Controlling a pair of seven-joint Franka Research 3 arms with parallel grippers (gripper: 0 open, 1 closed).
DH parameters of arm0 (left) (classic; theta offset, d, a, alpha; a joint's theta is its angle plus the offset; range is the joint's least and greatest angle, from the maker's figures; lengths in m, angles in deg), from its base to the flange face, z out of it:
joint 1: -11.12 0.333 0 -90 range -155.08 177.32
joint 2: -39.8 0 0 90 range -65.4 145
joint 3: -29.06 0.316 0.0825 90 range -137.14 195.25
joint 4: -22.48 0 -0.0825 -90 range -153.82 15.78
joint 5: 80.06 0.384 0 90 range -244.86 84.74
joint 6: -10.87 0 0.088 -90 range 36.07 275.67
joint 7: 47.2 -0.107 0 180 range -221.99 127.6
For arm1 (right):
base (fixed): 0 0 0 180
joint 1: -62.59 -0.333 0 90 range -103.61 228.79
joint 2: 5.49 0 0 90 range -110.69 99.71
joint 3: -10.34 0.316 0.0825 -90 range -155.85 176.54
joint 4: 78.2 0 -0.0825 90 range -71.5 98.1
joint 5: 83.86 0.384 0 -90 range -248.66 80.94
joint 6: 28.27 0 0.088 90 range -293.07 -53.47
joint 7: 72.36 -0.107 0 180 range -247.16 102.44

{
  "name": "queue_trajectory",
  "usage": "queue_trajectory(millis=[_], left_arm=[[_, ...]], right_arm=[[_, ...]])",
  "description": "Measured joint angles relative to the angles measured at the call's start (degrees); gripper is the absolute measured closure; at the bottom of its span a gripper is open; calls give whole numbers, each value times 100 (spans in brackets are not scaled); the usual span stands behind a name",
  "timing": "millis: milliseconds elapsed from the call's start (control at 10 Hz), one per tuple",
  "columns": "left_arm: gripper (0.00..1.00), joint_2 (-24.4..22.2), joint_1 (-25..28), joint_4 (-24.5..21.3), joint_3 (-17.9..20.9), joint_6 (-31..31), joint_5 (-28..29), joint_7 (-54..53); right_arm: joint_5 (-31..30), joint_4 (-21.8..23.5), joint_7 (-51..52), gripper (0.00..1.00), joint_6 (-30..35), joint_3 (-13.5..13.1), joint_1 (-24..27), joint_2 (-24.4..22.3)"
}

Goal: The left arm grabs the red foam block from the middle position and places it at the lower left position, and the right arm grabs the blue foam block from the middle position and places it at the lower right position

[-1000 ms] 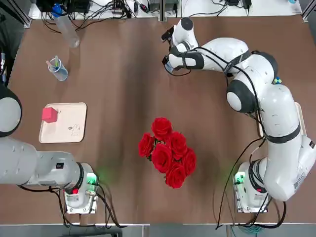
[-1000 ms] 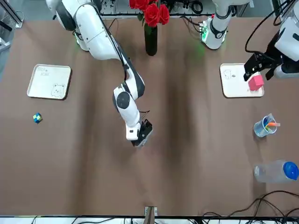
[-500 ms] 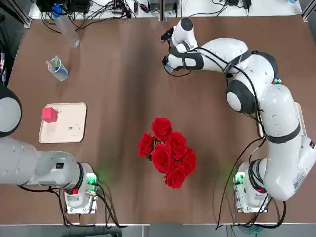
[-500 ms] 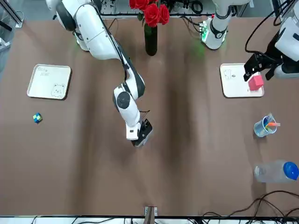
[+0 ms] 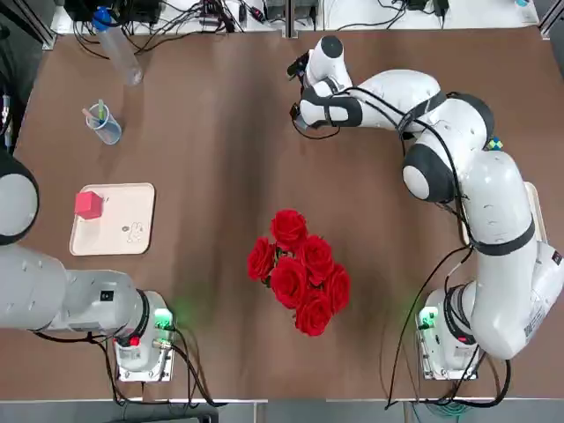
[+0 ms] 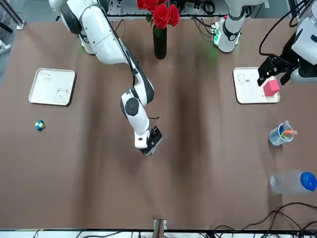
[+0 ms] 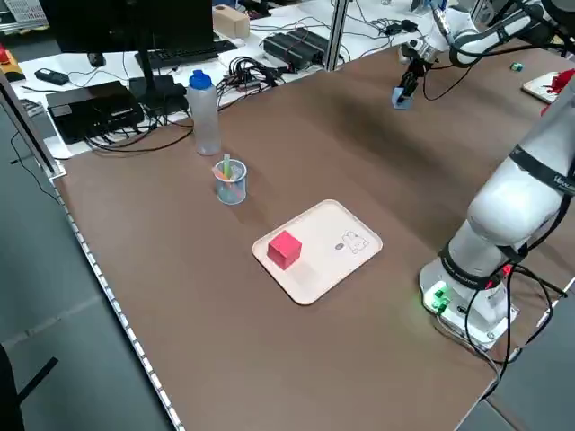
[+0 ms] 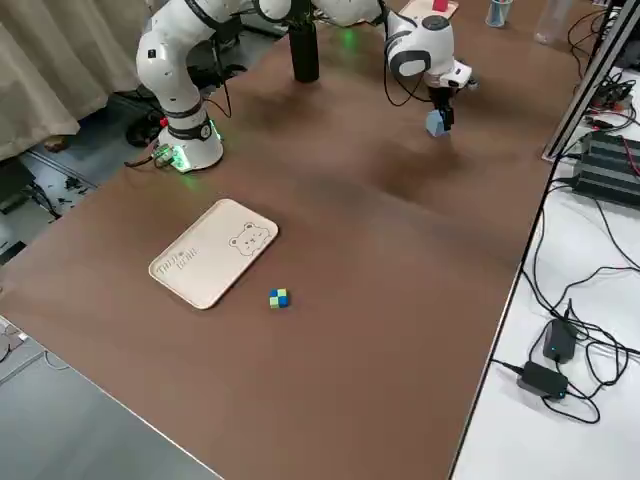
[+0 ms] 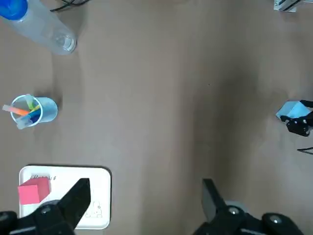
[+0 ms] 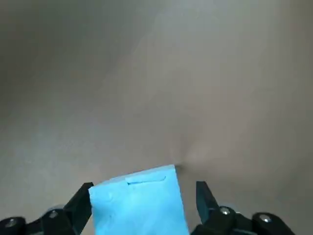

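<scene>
Red foam at our left: the one red block [image 5: 88,204] already sits in the tray with the small animal drawing, so we judge the left arm's placing done. Its left gripper [image 9: 146,198] is released, jaws spread and holding nothing, poised over that tray. Beyond the tray we count one cup of pens [image 5: 104,125] and one bottle [image 5: 122,53]. Around mid-table, towards the far side, our right gripper [image 10: 144,196] has its jaws about the one blue block [image 10: 139,210], a gap still showing at one finger, so we take the grasp to be the step in hand; whether the block touches the tabletop, we can't fairly tell from these angles. Nearer us stands one bunch of roses [image 5: 304,273] in one vase [image 6: 160,43]. Furthest right come one small multicoloured cube [image 8: 279,298] and the bear-face tray [image 8: 215,253], making two trays and two foam blocks. Next we should close snugly, lift, carry rightward and lower the blue block there.
</scene>
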Motion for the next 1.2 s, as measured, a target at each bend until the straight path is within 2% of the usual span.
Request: queue_trajectory(millis=[200, 400, 700, 1000, 1200], left_arm=[[0, 0, 0, 1, 0, 20, 0, 1], [0, 0, -1, 4, 0, 51, 0, 1], [0, 0, 0, 6, 0, 56, 0, 1], [0, 0, 1, 9, 3, 57, 0, 1], [0, 0, 2, 11, 3, 60, 0, 1]], right_arm=[[16, -17, -54, 37, 37, -5, 16, -8], [55, -118, -146, 42, 516, -27, 75, -57], [79, -410, -169, 42, 1850, -88, 288, -387], [71, -599, -212, 42, 3489, -157, 855, -1269], [-114, -619, -183, 42, 4658, -438, 1151, -1983]])
